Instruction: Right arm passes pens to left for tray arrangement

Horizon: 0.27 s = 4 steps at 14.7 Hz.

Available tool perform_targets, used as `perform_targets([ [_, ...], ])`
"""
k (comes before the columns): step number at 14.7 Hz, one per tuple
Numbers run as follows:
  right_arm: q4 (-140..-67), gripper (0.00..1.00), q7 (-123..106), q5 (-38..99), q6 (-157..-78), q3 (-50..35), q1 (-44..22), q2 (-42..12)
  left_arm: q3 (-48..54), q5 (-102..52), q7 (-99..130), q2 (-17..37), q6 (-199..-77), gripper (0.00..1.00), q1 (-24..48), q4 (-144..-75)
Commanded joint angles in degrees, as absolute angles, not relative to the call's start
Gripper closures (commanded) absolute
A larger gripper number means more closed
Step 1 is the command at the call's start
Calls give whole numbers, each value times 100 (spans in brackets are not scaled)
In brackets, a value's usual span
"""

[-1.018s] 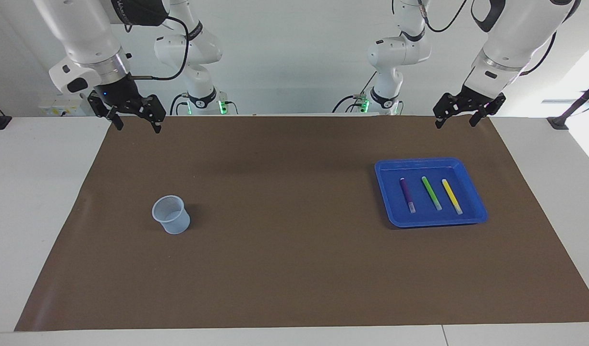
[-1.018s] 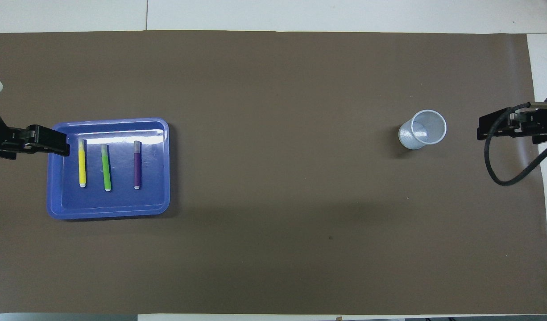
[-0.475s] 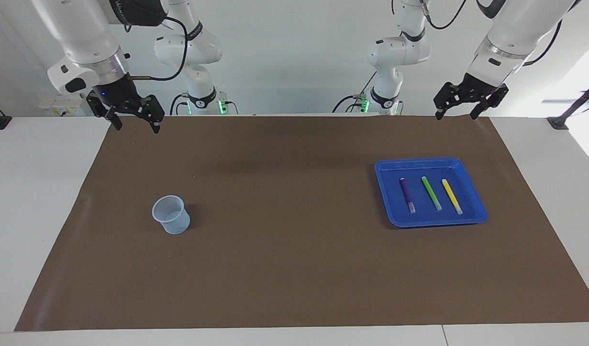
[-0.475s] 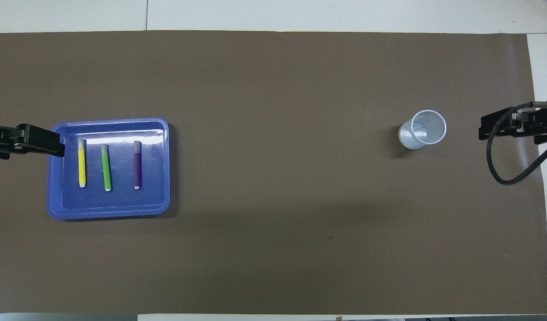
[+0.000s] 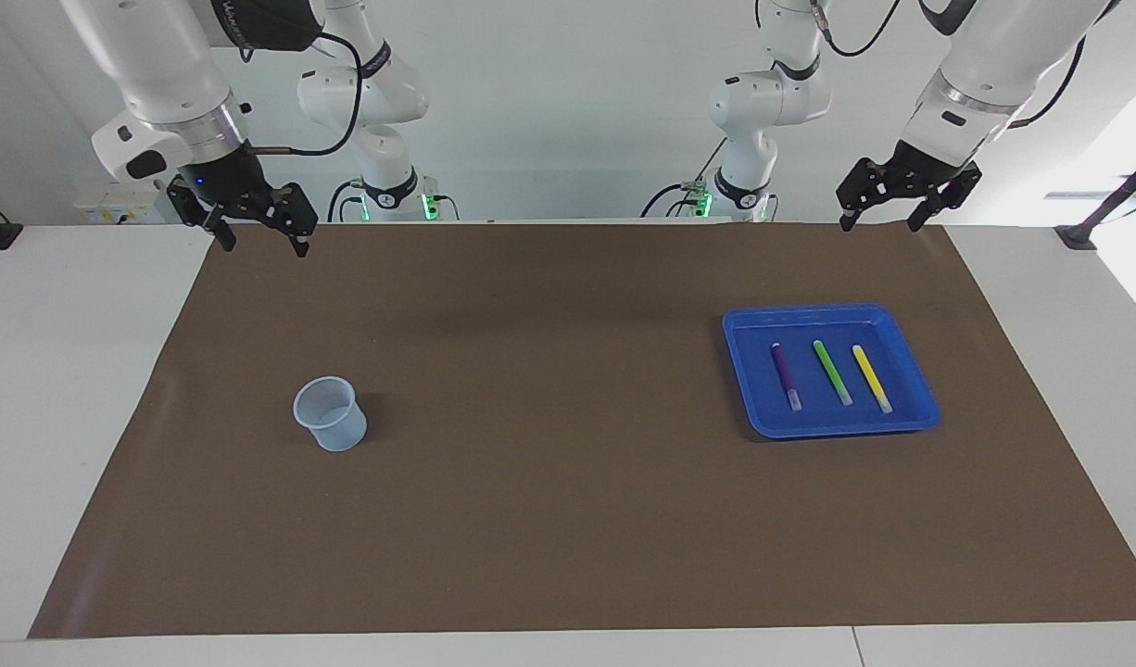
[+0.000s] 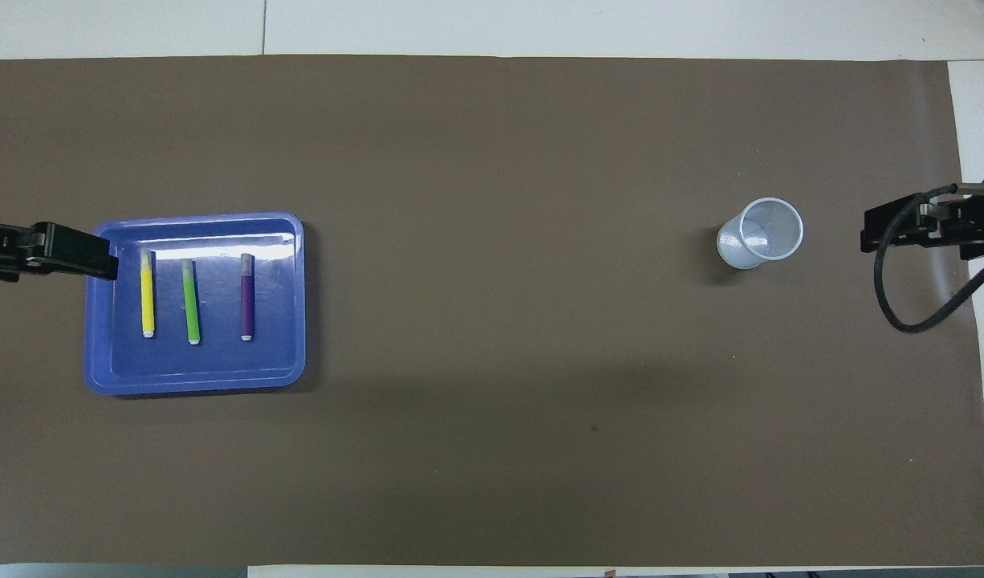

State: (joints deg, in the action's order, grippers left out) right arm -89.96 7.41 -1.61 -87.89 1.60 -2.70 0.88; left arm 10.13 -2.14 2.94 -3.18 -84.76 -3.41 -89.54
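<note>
The blue tray (image 5: 918, 408) (image 6: 99, 353) lies on the brown mat toward the left arm's end of the table. In it lie three pens side by side: purple (image 5: 784, 372) (image 6: 247, 295), green (image 5: 831, 371) (image 6: 190, 300) and yellow (image 5: 871, 377) (image 6: 148, 294). My left gripper (image 5: 879, 220) (image 6: 107, 261) is open and empty, raised over the mat at the left arm's end, beside the tray. My right gripper (image 5: 263, 243) (image 6: 865, 233) is open and empty, raised over the mat toward the right arm's end.
A small translucent pale-blue cup (image 5: 328, 413) (image 6: 759, 233) stands upright on the brown mat (image 5: 549, 519) toward the right arm's end. It looks empty. White table (image 5: 68, 389) borders the mat at both ends.
My left gripper has barely shifted. My right gripper has barely shifted. Pens, tray and cup have not moved.
</note>
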Motion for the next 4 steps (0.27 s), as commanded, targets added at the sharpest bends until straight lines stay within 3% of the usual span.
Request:
perform_targets([
  [1, -8991, 0, 677, -114, -8736, 141, -237, 88, 897, -281, 202, -273, -8613, 0, -299, -8921],
  [4, -8991, 0, 668, -114, -8736, 149, -220, 88, 896, -272, 193, -273, -8595, 0, -299, -8921],
])
